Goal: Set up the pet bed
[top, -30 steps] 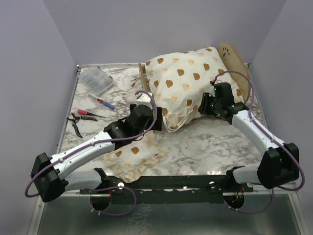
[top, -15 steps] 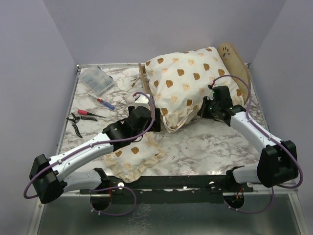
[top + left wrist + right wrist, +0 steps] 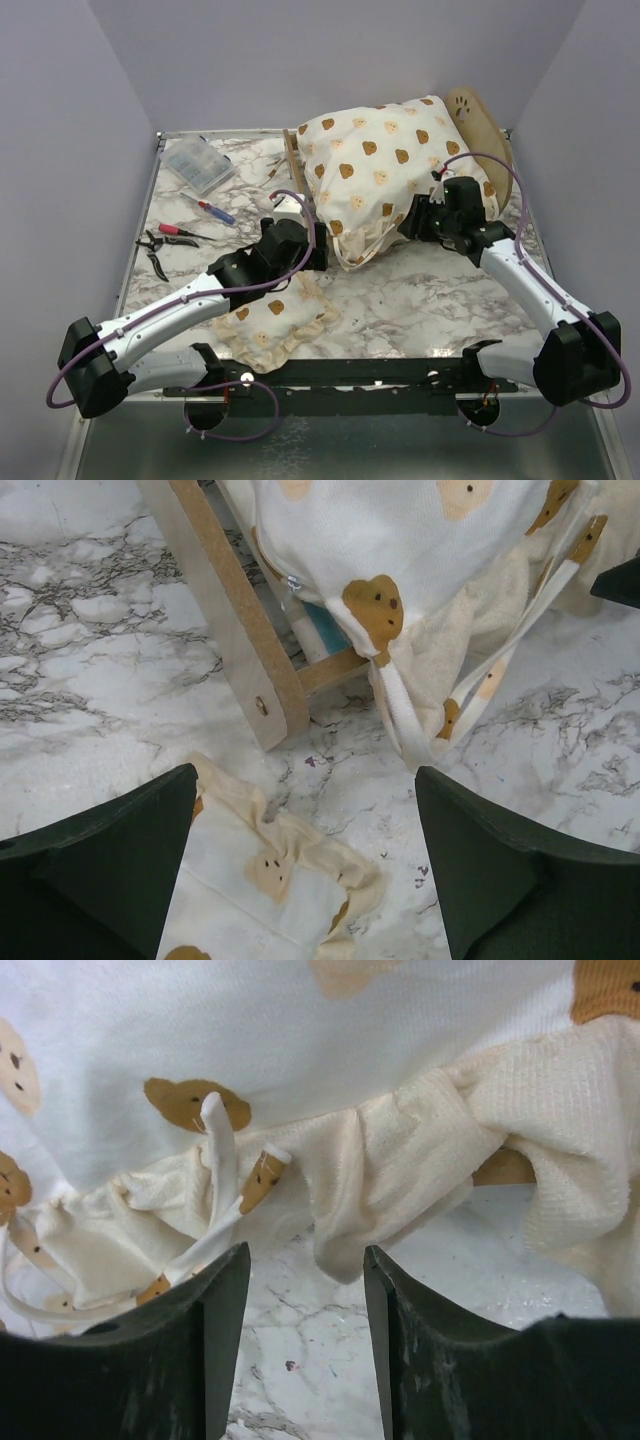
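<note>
Pet bed [image 3: 478,115] buried under cushion [image 3: 375,160]. Left jaws held wide, empty, before cushion; right jaws half-parted, empty, at cushion's ruffle [image 3: 400,1150]. Ruffle best gripped deep, cushion tugged flat.

On the bench [image 3: 430,300], the cushion [image 3: 380,170] lies on the pet bed [image 3: 478,118] at the back right, the pillow [image 3: 275,320] by the front edge, and the parts box [image 3: 197,165] and pliers [image 3: 153,242] at the left.

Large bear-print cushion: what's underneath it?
The pet bed: its headboard sticks out behind, footboard at the left, a blue sliver of base. The rest of the base is covered.
</note>
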You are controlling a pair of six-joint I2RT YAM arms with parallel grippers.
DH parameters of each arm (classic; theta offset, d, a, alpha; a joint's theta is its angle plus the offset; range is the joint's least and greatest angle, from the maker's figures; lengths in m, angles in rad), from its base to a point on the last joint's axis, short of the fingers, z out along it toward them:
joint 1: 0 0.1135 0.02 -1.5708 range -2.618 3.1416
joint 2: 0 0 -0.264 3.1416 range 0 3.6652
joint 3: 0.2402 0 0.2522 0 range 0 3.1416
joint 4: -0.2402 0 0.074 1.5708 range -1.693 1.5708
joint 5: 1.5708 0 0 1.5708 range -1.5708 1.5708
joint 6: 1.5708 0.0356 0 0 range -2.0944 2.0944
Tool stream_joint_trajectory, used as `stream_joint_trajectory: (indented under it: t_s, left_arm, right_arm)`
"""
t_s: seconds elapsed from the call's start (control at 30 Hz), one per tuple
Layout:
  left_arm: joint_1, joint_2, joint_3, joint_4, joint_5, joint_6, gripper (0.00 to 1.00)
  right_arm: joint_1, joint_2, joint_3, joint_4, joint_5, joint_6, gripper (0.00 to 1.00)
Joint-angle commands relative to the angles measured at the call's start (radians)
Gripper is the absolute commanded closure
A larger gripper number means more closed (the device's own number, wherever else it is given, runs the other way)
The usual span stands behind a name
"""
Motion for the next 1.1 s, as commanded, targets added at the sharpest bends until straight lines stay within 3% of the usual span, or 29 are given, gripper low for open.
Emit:
stream_joint_trajectory:
  t_s: [0.0,0.13,0.23,0.3,0.4,0.43,0.8,1.07]
  left_arm:
    - [-0.007,-0.029,-0.015,-0.012,-0.016,-0.010,0.09]
    - [-0.006,-0.027,-0.014,-0.012,-0.017,-0.009,0.09]
    - [-0.007,-0.022,-0.014,-0.013,-0.012,-0.008,0.09]
    - [-0.006,-0.022,-0.014,-0.013,-0.011,-0.010,0.09]
    - [-0.006,-0.024,-0.011,-0.012,-0.017,-0.007,0.09]
    - [-0.007,-0.023,-0.008,-0.014,-0.018,-0.005,0.09]
    - [-0.006,-0.018,0.040,-0.065,-0.039,0.023,0.09]
    - [-0.006,-0.017,0.052,-0.102,-0.064,0.041,0.08]
  right_arm:
    - [0.013,0.005,-0.027,0.013,0.040,-0.014,0.44]
    - [0.016,0.053,-0.039,0.061,0.074,-0.023,0.42]
    - [0.017,0.082,-0.044,0.091,0.083,-0.022,0.48]
    - [0.018,0.090,-0.049,0.110,0.080,-0.026,0.59]
    - [0.024,0.087,-0.024,0.076,0.062,-0.029,0.96]
    - [0.031,0.080,-0.009,0.050,0.061,-0.024,0.99]
    - [0.175,-0.068,0.134,-0.314,0.216,0.232,0.99]
    - [0.193,-0.089,-0.077,-0.248,0.167,0.345,0.99]
